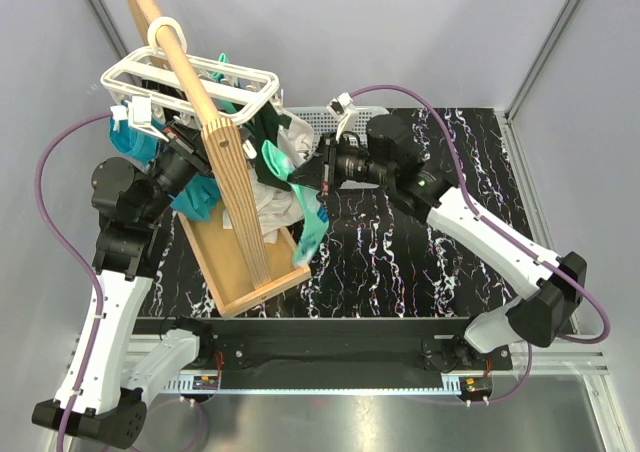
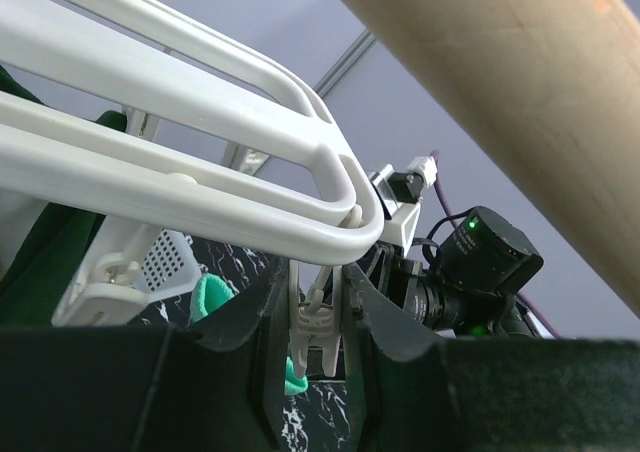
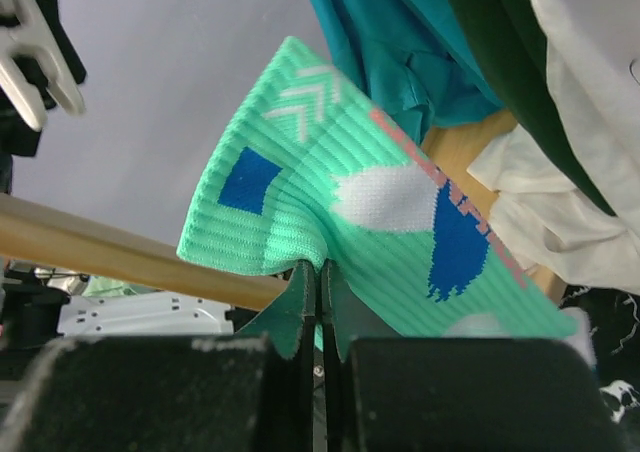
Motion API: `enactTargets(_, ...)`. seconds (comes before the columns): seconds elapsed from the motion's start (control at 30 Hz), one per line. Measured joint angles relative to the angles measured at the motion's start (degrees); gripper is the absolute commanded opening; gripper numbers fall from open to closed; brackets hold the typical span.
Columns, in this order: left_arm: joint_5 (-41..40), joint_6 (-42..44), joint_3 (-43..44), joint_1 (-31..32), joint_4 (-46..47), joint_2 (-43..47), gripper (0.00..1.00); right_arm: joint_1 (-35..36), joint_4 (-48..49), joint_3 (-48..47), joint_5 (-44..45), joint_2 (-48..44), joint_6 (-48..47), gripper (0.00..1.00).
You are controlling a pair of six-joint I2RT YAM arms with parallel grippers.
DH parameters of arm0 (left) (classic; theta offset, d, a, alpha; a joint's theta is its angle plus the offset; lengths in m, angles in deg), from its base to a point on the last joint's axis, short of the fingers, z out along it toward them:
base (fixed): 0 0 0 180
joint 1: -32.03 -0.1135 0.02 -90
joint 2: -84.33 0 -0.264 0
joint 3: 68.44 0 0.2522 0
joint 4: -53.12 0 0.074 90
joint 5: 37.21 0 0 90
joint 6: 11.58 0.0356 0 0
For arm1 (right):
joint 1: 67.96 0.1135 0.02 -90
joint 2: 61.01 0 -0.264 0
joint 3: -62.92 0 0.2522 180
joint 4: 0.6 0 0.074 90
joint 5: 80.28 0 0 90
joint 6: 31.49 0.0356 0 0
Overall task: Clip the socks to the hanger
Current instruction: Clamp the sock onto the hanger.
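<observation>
The white hanger (image 1: 190,80) hangs by its loop on the wooden pole at the back left. My left gripper (image 1: 192,132) reaches up under it. In the left wrist view the left gripper (image 2: 318,347) is shut on one white clip (image 2: 318,327) hanging below the hanger's frame (image 2: 200,187). A mint green sock (image 3: 340,202) with blue and white patches is pinched at its ribbed cuff by my shut right gripper (image 3: 322,272). From above, that sock (image 1: 312,234) dangles below the right gripper (image 1: 303,177), just right of the hanger. A bit of mint fabric (image 2: 210,297) shows behind the clip.
A wooden pole (image 1: 160,22) rises from a slatted wooden stand (image 1: 250,272) between the arms. A teal cloth (image 1: 195,200), a dark green garment (image 1: 270,132) and a white cloth (image 1: 275,207) hang bunched there. A grey mesh basket (image 1: 325,120) sits behind.
</observation>
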Motion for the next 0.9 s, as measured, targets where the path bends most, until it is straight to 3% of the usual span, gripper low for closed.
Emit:
enactTargets(0.47,-0.1,-0.5,0.0,0.0,-0.3,0.0,0.0,1.4,3.2,-7.8,-0.1,4.0,3.8,0.0)
enactTargets(0.9,-0.7,-1.0,0.0,0.0,-0.4,0.0,0.0,2.9,3.1,-8.5,0.1,5.8,3.8,0.0)
